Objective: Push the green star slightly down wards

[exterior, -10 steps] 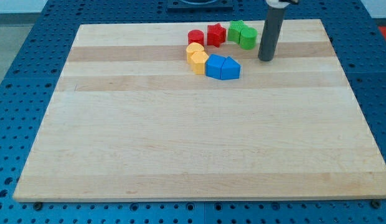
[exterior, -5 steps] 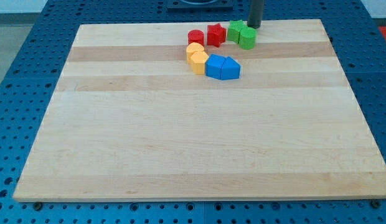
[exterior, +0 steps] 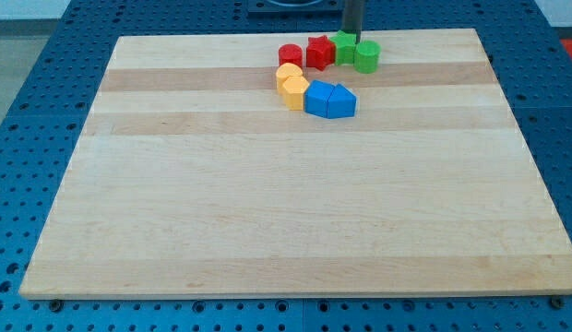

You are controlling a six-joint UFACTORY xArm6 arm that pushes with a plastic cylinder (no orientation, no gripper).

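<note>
The green star (exterior: pixel 345 47) sits near the board's (exterior: pixel 268 212) top edge, between the red star (exterior: pixel 320 52) and green cylinder (exterior: pixel 366 56). My tip (exterior: pixel 352 37), a bare rod with nothing to open or close, stands just behind the star's top edge. Left of the red star lies a red cylinder (exterior: pixel 290 55), and below lie two yellow blocks (exterior: pixel 291 85) and two blue blocks (exterior: pixel 329 100).

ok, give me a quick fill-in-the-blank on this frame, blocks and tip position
1. My tip sits at the view's ___ edge of the green star.
2. The green cylinder lies on the star's view-___ side.
3. The red star lies on the green star's view-___ side.
4. The two ___ blocks lie lowest in the cluster.

Missing: top; right; left; blue
</note>
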